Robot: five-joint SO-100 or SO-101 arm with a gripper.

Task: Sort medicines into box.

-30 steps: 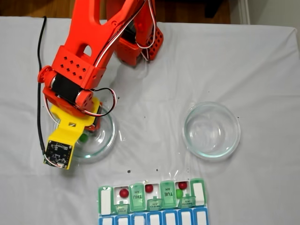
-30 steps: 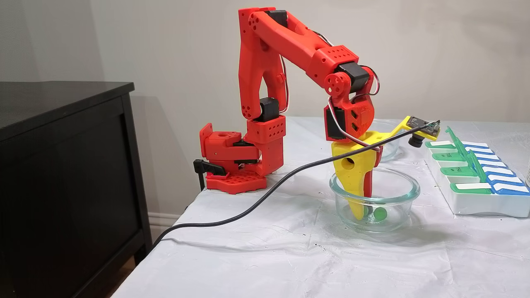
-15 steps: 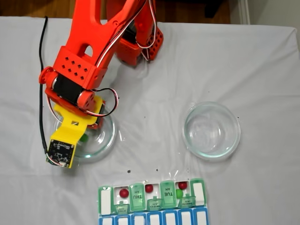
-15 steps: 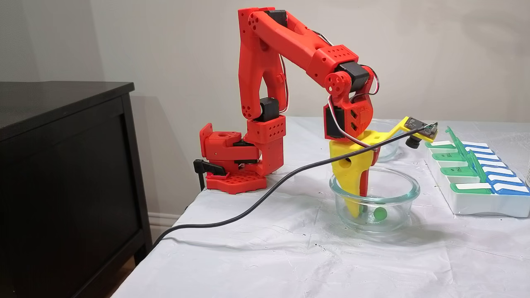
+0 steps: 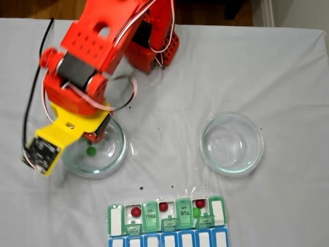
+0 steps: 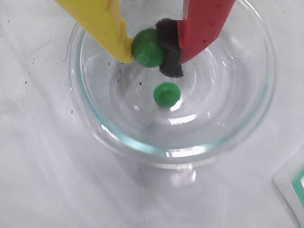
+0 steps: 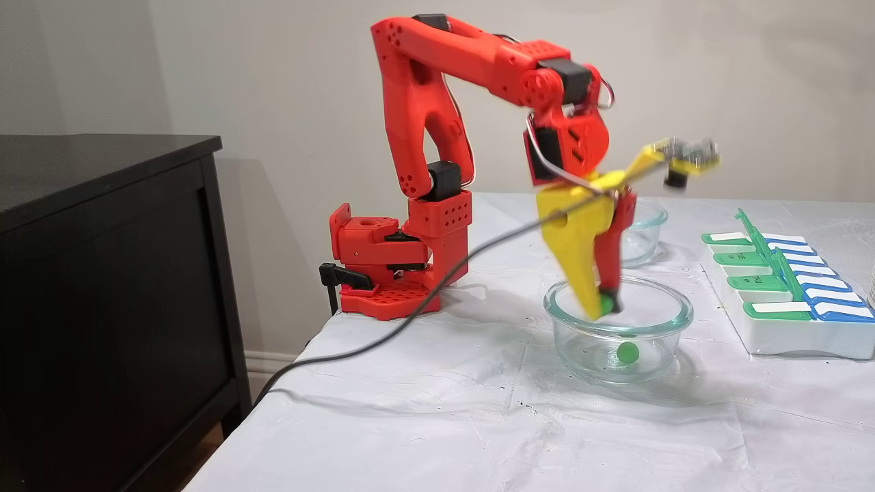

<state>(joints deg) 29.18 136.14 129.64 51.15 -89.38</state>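
The gripper [image 6: 154, 47] is pinched nearly closed on one green pill [image 6: 148, 47], with the yellow finger [image 6: 102, 21] pressing it from the left of the wrist view and the red finger's black foam pad [image 6: 169, 52] from the right. The pill is a small ball, so it has no long axis to worry about; it sits right at the fingertips, squeezed between them. In the side fixed view the gripper [image 7: 603, 304] holds it about level with the rim of the near glass dish [image 7: 673, 321], clear of the dish floor.

Directly below, a second green pill [image 6: 166, 94] lies loose on the bottom of that dish, and I can see it from the side too [image 7: 627, 351] and from above [image 5: 91, 151].

What matters for the coming move is where the box [image 5: 115, 218] lies from the fingers. In the top-down fixed view it is toward the lower edge, below and to the right of the dish [image 5: 119, 154], well apart from it. From the side, the box [image 7: 786, 338] stands to the right of the dish with its green lids up. Three dark red pills [image 5: 135, 211] and one green one [image 5: 196, 211] already sit in open compartments. I'd judge the carry must go over the dish wall and across toward the box. A second, empty glass dish [image 5: 257, 154] sits off to the right.
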